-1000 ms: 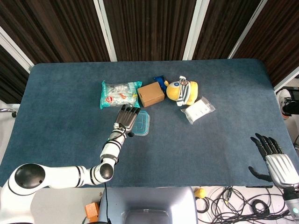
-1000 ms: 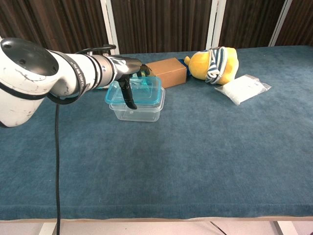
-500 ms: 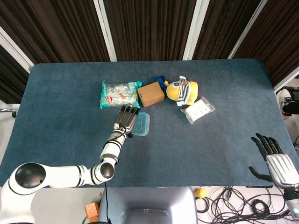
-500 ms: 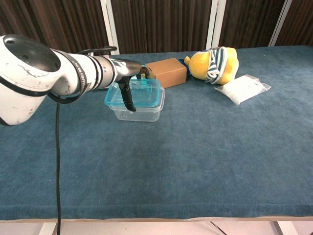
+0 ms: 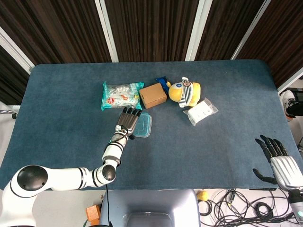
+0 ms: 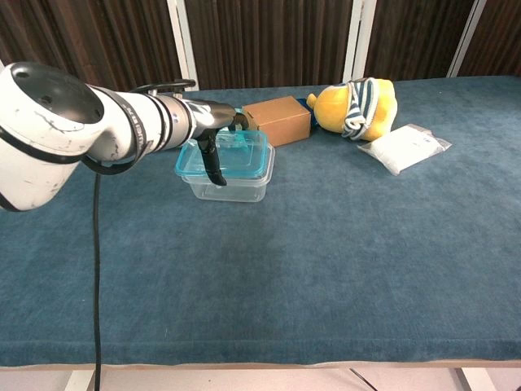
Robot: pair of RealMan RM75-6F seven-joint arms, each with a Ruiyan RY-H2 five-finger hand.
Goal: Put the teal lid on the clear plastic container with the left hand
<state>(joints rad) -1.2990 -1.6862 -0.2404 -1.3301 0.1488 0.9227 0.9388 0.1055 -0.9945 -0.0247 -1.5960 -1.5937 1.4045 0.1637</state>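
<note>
A blue-carpeted counter (image 5: pixel 66 109) carries everything, with the robot's white left arm (image 6: pixel 73 138) reaching across its near-left part. Along the back lie a clear snack bag (image 5: pixel 121 94), a yellow plush toy (image 5: pixel 185 92) in a striped blindfold, a brown cardboard box (image 5: pixel 153 95) and a small white packet (image 5: pixel 200 111). In front of the box stands the clear plastic container (image 6: pixel 228 186), and the teal lid (image 6: pixel 236 155) sits on top of it, slightly askew. The left hand (image 5: pixel 128 120) rests open at the lid's left edge, thumb hanging down over the container's side. The right hand (image 5: pixel 279 165) hovers off the counter's near-right corner, fingers spread, holding nothing.
</note>
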